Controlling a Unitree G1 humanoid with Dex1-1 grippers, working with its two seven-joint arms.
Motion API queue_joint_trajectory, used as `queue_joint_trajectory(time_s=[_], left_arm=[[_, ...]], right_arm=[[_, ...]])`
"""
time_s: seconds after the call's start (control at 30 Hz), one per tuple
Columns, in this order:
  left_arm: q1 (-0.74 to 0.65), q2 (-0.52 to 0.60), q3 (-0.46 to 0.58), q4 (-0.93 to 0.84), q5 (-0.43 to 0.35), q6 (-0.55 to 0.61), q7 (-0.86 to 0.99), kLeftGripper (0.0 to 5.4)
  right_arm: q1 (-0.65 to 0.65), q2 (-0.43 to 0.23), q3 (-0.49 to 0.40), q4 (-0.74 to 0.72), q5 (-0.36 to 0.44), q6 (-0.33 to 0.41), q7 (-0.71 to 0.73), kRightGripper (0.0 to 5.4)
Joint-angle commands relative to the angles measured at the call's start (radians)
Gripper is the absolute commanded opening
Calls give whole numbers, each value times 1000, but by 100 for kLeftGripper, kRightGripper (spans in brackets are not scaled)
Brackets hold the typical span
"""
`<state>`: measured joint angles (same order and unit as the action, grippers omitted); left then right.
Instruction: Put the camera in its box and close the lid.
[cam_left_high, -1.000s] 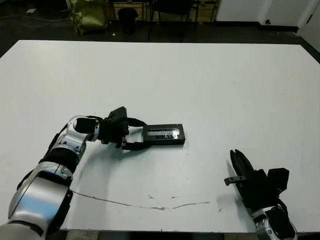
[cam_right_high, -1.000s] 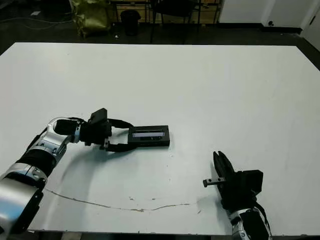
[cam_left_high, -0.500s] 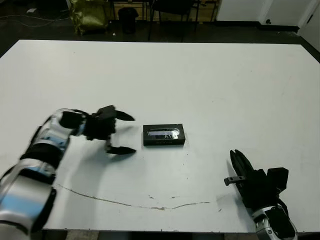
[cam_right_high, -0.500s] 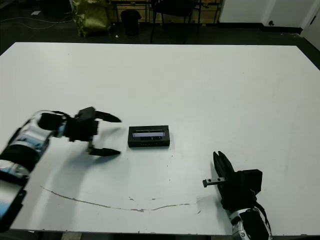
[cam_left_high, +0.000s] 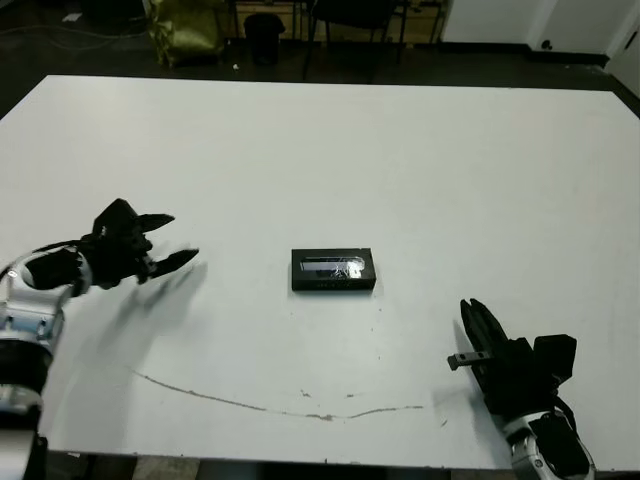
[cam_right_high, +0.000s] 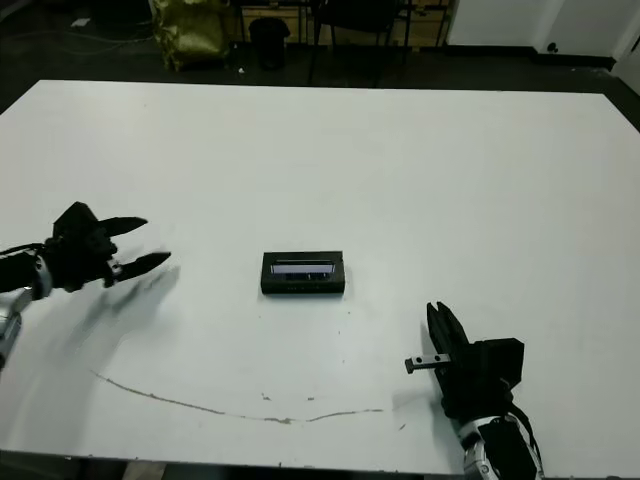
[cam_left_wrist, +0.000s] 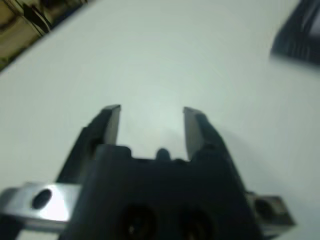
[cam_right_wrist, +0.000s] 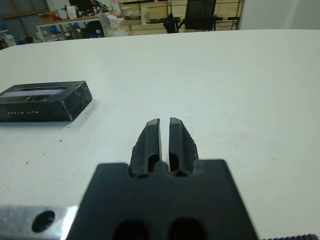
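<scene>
Broadly, I see a wide matte white table (cam_left_high: 400, 150) filling the view, its near part marked by a thin, wavy dark scratch line (cam_left_high: 280, 405). Near its middle sits the small rectangular black box (cam_left_high: 333, 271), closed, with the flat black lid (cam_right_high: 303, 267) seated on top and its glossy pale window strip running lengthwise; the box walls look smooth, with faint pale lettering on the side facing my right wrist camera. I cannot see the camera itself, so I cannot tell where it is. Beyond the far edge stand a yellow-green bag (cam_left_high: 185, 25) and dark chair legs (cam_left_high: 345, 25) on a dark floor. Nothing lies between either arm and the box. My left gripper (cam_left_high: 165, 240) hovers well to the left of the box, arm low over the table, its two black fingers (cam_left_wrist: 110, 125) spread wide with nothing between them. My right gripper (cam_left_high: 478, 325) rests near the front edge, its ribbed fingers (cam_right_wrist: 150, 140) pressed nearly together, empty.
</scene>
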<state>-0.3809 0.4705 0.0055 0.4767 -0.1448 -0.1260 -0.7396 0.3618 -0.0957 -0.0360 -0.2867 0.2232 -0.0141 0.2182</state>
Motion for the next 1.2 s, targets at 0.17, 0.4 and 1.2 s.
queue_joint_trajectory(time_s=[0.17,0.4,1.2], left_arm=[[189,-283,-62,-365,-11,90,279,77],[262,-446,-203,-494,36,112,389,1],[202,-574,-398,-400,331,382,645,1]], right_arm=[[8,4,7,2,-12,33,-15,0],[9,-7,6,-14,-14,53,-17,0],[10,-1,9,17,-11,30,-10,0]])
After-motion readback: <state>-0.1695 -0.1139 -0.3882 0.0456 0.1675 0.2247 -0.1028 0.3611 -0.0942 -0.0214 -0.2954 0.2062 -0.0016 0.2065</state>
